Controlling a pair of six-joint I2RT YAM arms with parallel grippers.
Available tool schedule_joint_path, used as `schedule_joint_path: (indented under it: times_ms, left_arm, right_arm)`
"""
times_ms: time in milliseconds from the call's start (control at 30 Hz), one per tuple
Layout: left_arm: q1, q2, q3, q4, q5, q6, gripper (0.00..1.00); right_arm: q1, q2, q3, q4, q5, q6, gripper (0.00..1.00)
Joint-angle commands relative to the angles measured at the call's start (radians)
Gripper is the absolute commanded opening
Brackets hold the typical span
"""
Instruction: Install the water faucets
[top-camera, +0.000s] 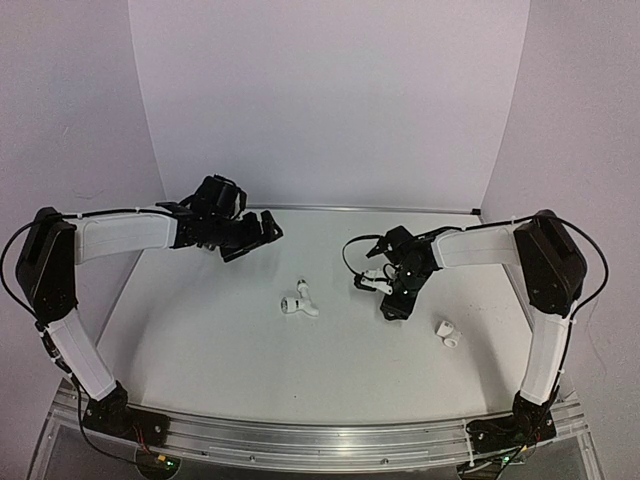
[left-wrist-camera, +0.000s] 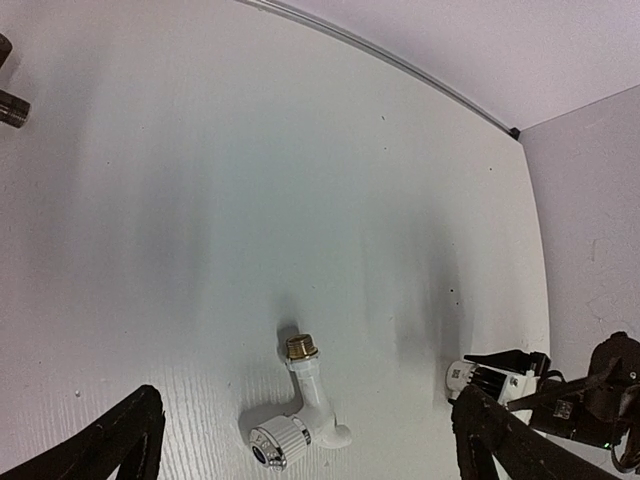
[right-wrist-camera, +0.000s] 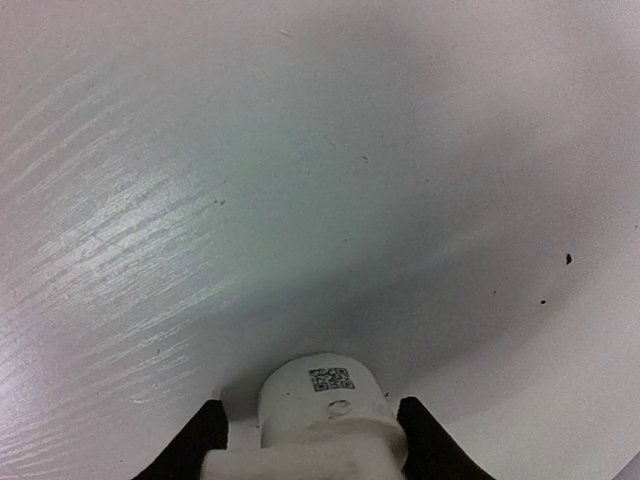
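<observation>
White walls close in a pale worktop (top-camera: 200, 340). From above, a white tap body (top-camera: 299, 302) lies near its middle. Left of the tap body and farther back hangs the left gripper (top-camera: 258, 242), its fingers spread wide with nothing between them. Just right of the tap body, the right gripper (top-camera: 385, 290) pinches a white cylindrical part (top-camera: 374, 280). Farther right and nearer the arm bases, a short tubular fitting (top-camera: 447, 333) lies alone on the worktop.

The left wrist view looks down on the tap body (left-wrist-camera: 297, 420) between the spread fingers (left-wrist-camera: 110, 445). Its brass thread points away and its round knob is nearest the camera. To its right is the right gripper with the white part (left-wrist-camera: 488, 378).

In the right wrist view, the cylindrical part (right-wrist-camera: 322, 405) carries a small square code. It sits between the dark fingers (right-wrist-camera: 200, 440), and its wider base reaches both.
</observation>
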Motion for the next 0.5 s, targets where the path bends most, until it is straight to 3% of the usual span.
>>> schedule_joint_path:
  times_ms: [0,267,467]
  left_arm:
    - [-0.014,0.012,0.068,-0.038,-0.017,-0.019,1.00]
    - [-0.059,0.064,0.123,-0.155,-0.049,-0.067,1.00]
    - [-0.112,0.096,0.152,-0.250,-0.054,-0.149,0.94]
  right_arm:
    - [0.007,0.012,0.013,0.004,0.005,0.005,0.62]
    - [0.006,-0.024,0.070,-0.044,-0.038,0.029,0.72]
    - [0.006,-0.083,0.161,-0.091,-0.121,0.069,0.81]
